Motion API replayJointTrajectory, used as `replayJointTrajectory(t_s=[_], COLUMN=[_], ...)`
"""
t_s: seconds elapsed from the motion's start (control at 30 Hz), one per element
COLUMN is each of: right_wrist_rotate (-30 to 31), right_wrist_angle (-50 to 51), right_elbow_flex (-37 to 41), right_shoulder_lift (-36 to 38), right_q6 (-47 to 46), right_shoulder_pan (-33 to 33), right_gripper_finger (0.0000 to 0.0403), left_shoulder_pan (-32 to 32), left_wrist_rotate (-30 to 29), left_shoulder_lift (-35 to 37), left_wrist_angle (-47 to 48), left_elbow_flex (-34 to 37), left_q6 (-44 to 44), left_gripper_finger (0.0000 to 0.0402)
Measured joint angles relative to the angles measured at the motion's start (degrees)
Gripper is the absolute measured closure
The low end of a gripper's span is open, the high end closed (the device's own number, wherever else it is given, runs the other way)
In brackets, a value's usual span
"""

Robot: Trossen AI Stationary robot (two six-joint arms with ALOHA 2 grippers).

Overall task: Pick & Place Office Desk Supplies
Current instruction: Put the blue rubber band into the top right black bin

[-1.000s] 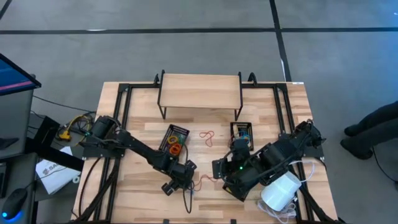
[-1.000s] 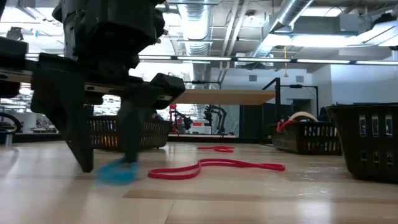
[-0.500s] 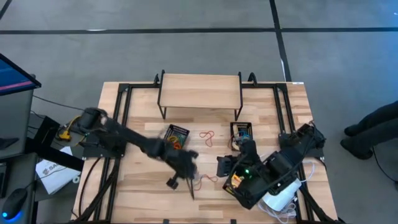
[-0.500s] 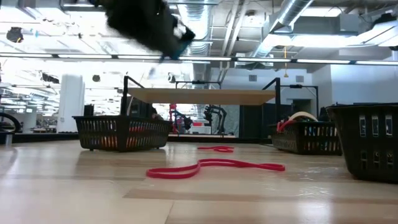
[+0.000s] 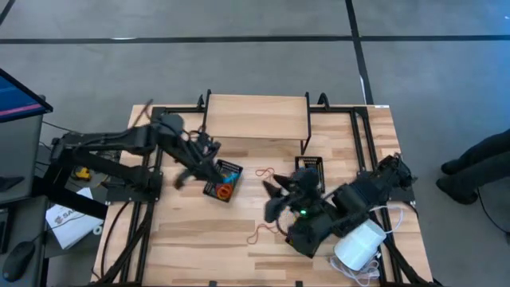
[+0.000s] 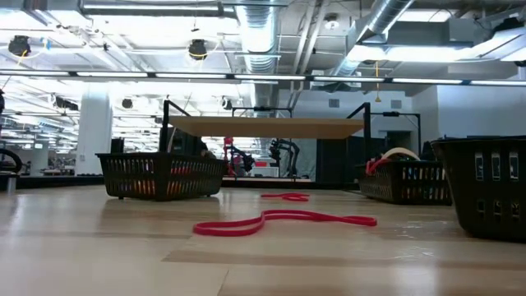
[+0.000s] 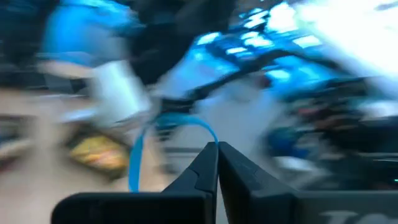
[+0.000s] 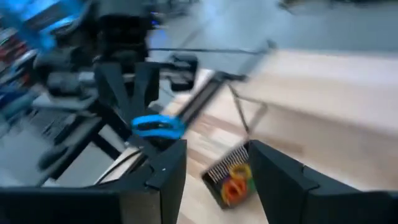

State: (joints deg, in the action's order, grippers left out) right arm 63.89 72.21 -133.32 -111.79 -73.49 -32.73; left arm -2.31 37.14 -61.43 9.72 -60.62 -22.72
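The left gripper [image 5: 209,148], raised over the left black mesh tray [image 5: 225,181], has its fingers pressed together on a thin blue elastic loop [image 7: 163,140] that dangles limp, so it is likely light and floppy, best pinched anywhere along its strand. The right gripper [image 5: 275,199] hangs near mid-table, fingers apart and empty. A red loop [image 6: 279,221] lies flat nearby.

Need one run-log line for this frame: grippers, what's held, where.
left gripper: shut on thin blue elastic loop, near left black mesh tray | right gripper: open, holds nothing, mid-table | red elastic loop: on table
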Motion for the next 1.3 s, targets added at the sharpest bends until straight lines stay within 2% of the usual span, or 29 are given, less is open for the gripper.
replayJointTrajectory(t_s=[0.1, 0.2, 0.33, 0.43, 0.57, 0.9, 1.3], right_wrist_rotate=[-4.81, -13.29, -24.75, -33.55, -39.75, -41.44, -41.51], right_wrist_angle=[-15.96, -28.77, -37.04, -40.14, -46.01, -49.12, -52.24], right_elbow_flex=[0.00, -0.01, -0.02, -0.04, -0.04, 0.03, -0.02], right_shoulder_lift=[0.00, 0.00, 0.00, -0.35, -2.56, -5.32, -5.68], right_q6=[21.26, 35.18, 40.94, 41.56, 42.52, 41.80, 42.39], right_shoulder_pan=[3.24, 6.85, 10.76, 12.88, 14.37, 15.78, 16.41], right_gripper_finger=[0.0234, 0.0234, 0.0233, 0.0229, 0.0218, 0.0197, 0.0251], left_shoulder_pan=[0.16, 1.46, 1.62, 1.58, 1.54, 2.41, 2.24], left_wrist_rotate=[7.56, 8.34, 6.78, 4.32, 3.65, 2.41, 1.69], left_shoulder_lift=[2.00, 3.95, 5.39, 6.07, 5.71, 4.26, 4.37], left_wrist_angle=[-5.73, -13.38, -21.76, -22.99, -22.63, -23.44, -26.69], left_elbow_flex=[0.08, 0.03, -0.04, -0.01, 0.00, 0.04, 0.04], left_q6=[-6.69, -10.10, -14.11, -14.68, -13.68, -13.57, -14.83], left_gripper_finger=[0.0400, 0.0401, 0.0400, 0.0401, 0.0400, 0.0401, 0.0400])
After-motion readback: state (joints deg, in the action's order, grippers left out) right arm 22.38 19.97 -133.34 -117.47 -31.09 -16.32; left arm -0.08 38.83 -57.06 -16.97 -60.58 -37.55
